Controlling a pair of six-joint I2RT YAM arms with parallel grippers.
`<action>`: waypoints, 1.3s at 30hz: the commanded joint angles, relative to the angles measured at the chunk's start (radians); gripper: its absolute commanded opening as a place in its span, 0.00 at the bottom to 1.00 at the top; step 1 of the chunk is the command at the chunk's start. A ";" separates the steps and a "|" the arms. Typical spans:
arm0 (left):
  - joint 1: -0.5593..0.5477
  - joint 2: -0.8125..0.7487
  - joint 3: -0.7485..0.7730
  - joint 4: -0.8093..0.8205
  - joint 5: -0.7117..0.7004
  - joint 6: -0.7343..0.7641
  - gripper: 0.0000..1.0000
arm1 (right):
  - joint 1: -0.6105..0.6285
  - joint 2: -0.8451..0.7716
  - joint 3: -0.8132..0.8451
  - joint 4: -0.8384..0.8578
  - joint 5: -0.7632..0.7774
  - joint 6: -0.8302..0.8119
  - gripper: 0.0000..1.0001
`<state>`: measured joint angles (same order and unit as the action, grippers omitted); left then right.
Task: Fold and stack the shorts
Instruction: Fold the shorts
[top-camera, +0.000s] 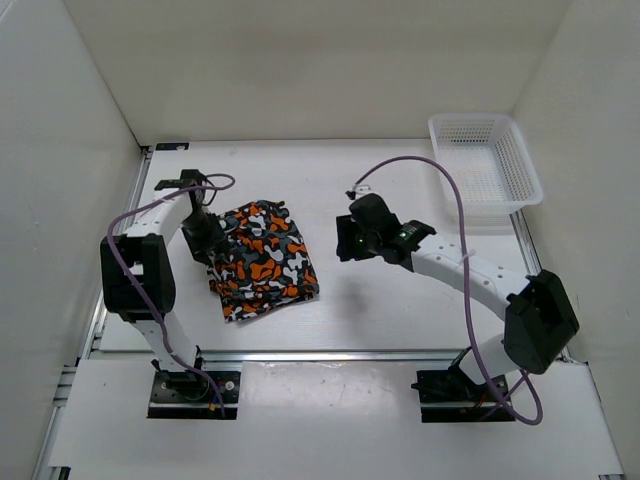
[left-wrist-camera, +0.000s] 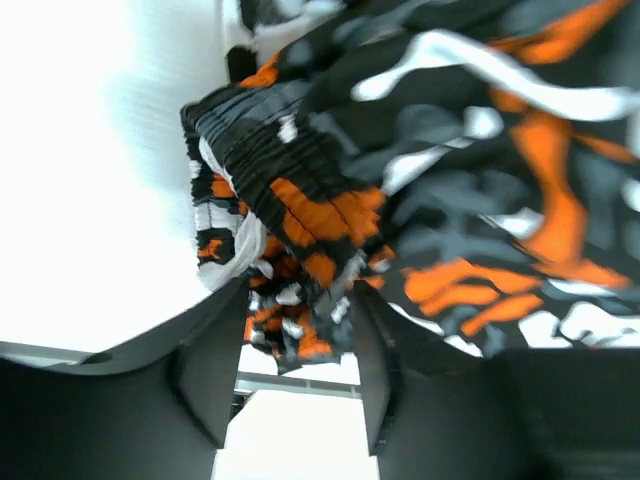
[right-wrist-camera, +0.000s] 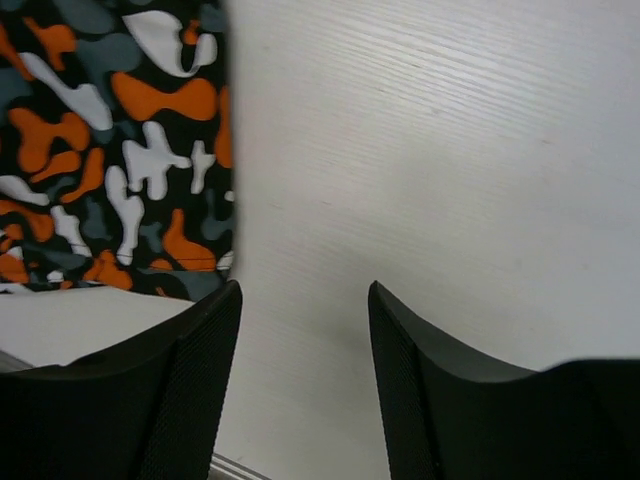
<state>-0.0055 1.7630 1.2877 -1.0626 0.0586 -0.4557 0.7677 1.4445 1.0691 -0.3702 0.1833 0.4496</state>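
Note:
The camouflage shorts (top-camera: 268, 262) lie folded in a rough square on the table, left of centre. My left gripper (top-camera: 210, 245) is at their left edge. In the left wrist view its jaws (left-wrist-camera: 298, 300) stand partly apart with the bunched, gathered waistband (left-wrist-camera: 290, 200) of the shorts below and between the tips, not yet gripped, and that edge still rests on the table. My right gripper (top-camera: 343, 243) hovers over bare table just right of the shorts. In the right wrist view it (right-wrist-camera: 303, 290) is open and empty, with the shorts (right-wrist-camera: 110, 150) at the upper left.
A white mesh basket (top-camera: 527, 170) stands at the far right corner, with nothing in it. White walls enclose the table on the left, back and right. A metal rail (top-camera: 330, 352) runs along the near edge, by the arm bases.

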 joint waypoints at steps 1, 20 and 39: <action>-0.004 -0.141 0.113 -0.039 -0.008 0.008 0.55 | 0.051 0.057 0.139 0.011 -0.100 -0.063 0.54; -0.080 0.219 0.170 0.125 -0.022 0.008 0.10 | 0.105 0.685 0.508 -0.121 -0.222 -0.065 0.00; -0.307 0.477 0.640 0.001 0.052 0.051 0.37 | -0.076 0.482 0.266 -0.226 0.108 0.176 0.00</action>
<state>-0.3096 2.2837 1.8851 -1.0542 0.0719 -0.4187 0.7288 1.9907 1.3827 -0.4896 0.1356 0.6247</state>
